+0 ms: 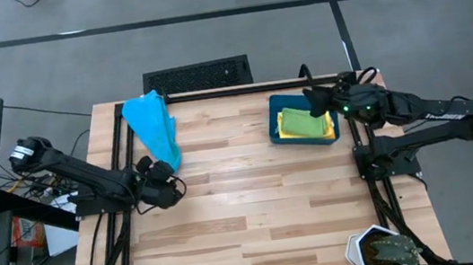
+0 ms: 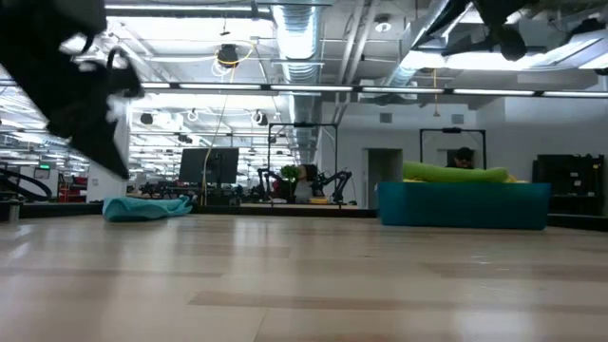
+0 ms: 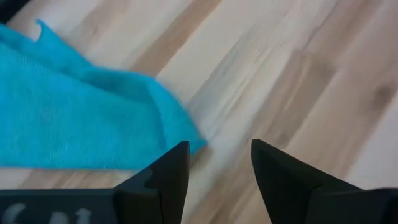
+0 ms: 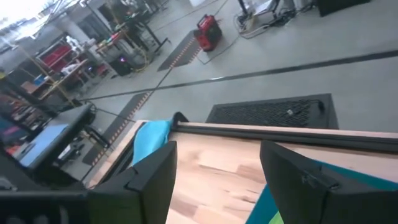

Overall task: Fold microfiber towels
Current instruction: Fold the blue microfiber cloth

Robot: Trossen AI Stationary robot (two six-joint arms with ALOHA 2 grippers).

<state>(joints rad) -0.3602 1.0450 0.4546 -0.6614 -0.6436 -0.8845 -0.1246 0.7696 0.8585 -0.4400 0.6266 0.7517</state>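
Light blue towel [image 1: 151,125] lies crumpled at the table's [image 1: 255,212] far left corner, one end reaching the back edge, the other trailing toward my left gripper [image 1: 170,179]. I see it again in the low view [image 2: 144,208] as a low heap on the wood, and in the left wrist view [image 3: 74,118], where its near edge sits just beside one of the left fingers [image 3: 168,177]. Left jaws stand apart with bare wood between them; nothing is held, and the tips are close to the cloth, though I cannot tell whether they touch it.

Teal bin [image 1: 304,121] sits toward the far right of the table. Inside it, a green towel [image 1: 305,125] lies on top of a yellow towel [image 1: 290,117], whose edge shows at the bin's left side. In the low view the green towel bulges above the bin's rim [image 2: 454,173], the bin [image 2: 463,204] itself flat on the table.

Right gripper [image 1: 312,96] hangs over the bin's far edge, jaws spread wide, holding nothing. Its wrist view looks past the open fingers [image 4: 155,174] across the table to the blue towel [image 4: 151,138] at the far corner, with a strip of the bin [image 4: 348,177] low in view.

White bowl [image 1: 380,250] with something dark in it sits at the table's near right corner.
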